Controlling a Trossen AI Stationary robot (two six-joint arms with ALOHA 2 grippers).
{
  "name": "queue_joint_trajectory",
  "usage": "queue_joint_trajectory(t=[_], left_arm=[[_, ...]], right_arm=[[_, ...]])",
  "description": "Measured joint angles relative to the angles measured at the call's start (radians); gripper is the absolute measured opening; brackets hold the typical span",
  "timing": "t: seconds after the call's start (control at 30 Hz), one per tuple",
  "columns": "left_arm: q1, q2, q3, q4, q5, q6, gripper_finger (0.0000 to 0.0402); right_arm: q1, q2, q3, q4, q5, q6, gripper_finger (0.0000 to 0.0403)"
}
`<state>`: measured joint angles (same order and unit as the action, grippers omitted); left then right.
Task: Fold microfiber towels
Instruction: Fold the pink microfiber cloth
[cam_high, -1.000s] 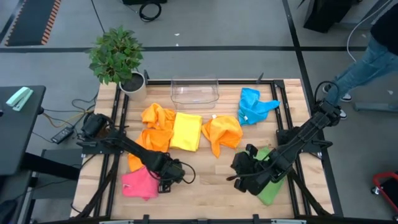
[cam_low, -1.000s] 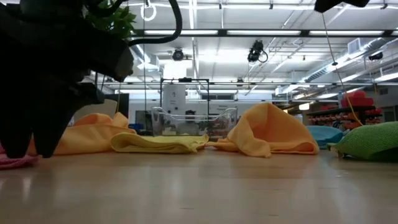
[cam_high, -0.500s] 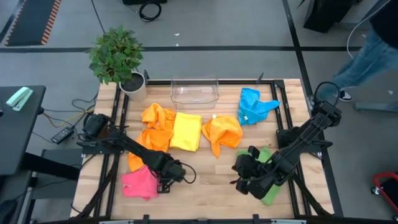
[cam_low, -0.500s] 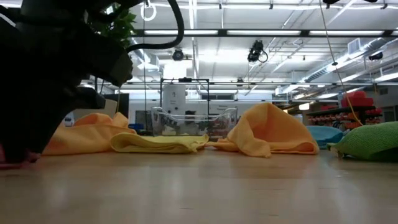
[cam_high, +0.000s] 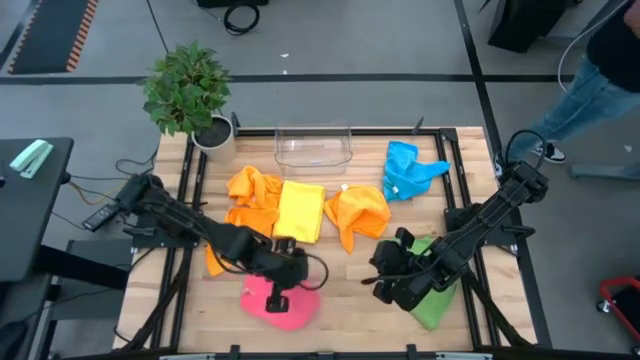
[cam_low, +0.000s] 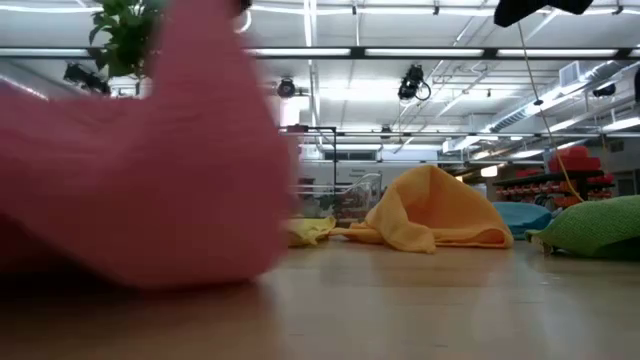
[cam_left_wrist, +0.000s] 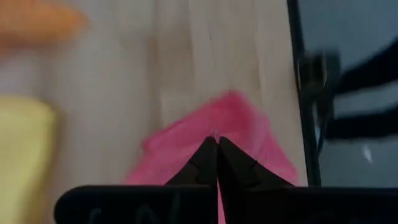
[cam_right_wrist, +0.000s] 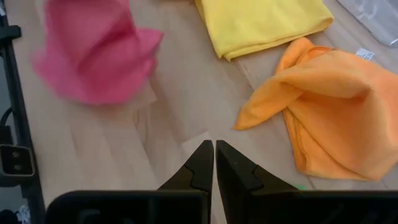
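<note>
The pink towel (cam_high: 290, 308) is bunched near the table's front edge and fills the left of the low view as a blurred pink towel (cam_low: 150, 170). My left gripper (cam_high: 277, 296) is shut on it from above. My right gripper (cam_high: 381, 286) is shut with nothing between its fingers and hovers over bare wood beside the green towel (cam_high: 433, 303). Farther back lie two orange towels (cam_high: 250, 200) (cam_high: 358, 215), a yellow towel (cam_high: 299, 210) and a blue towel (cam_high: 408, 170). My left gripper pinches a bunched peak of the pink towel (cam_left_wrist: 214, 132) between its two fingertips, coming from above and slanting down. The cloth spreads out and hangs below the fingers. Whether its lower edge touches the table, I cannot tell.
A clear plastic bin (cam_high: 313, 147) stands at the far edge and a potted plant (cam_high: 190, 95) at the far left corner. Bare wood lies between the pink and green towels. A person's legs (cam_high: 590, 90) show beyond the table's right side.
My left gripper has shut on the pink towel, risen and gone toward the table's right edge. The towel has been drawn up into a peak and carried right from its place near the left front. My right arm has kept still.
</note>
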<state>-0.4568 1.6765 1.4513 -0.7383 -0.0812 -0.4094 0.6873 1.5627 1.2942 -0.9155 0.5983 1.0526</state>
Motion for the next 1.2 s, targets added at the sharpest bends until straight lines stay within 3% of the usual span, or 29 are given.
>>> queue_joint_trajectory(t=[0.1, 0.3, 0.43, 0.53, 0.67, 0.87, 1.2], left_arm=[[0.017, -0.030, 0.076, 0.012, -0.054, 0.023, 0.0005], [0.035, -0.044, 0.159, 0.024, -0.061, 0.030, 0.0005], [0.034, -0.041, 0.160, -0.024, -0.054, 0.000, 0.0005], [0.027, -0.047, 0.160, -0.077, -0.046, -0.053, 0.0005], [0.007, -0.067, 0.160, -0.087, 0.024, -0.070, 0.0005], [-0.034, -0.082, 0.160, -0.147, 0.052, -0.091, 0.0005], [-0.074, -0.096, 0.159, -0.187, 0.060, -0.105, 0.0005]], right_arm=[[-0.016, 0.000, 0.000, 0.004, 0.000, -0.010, 0.0025], [-0.031, 0.000, 0.000, 0.055, 0.010, -0.047, 0.0025], [-0.031, 0.000, 0.000, 0.181, 0.039, -0.204, 0.0036], [-0.058, 0.000, 0.000, 0.282, 0.027, -0.346, 0.0066], [-0.145, 0.015, -0.005, 0.462, -0.071, -0.495, 0.0133], [-0.245, 0.122, -0.043, 0.827, -0.380, -0.747, 0.0220], [-0.393, 0.294, -0.043, 1.064, -0.763, -0.817, 0.0238]])
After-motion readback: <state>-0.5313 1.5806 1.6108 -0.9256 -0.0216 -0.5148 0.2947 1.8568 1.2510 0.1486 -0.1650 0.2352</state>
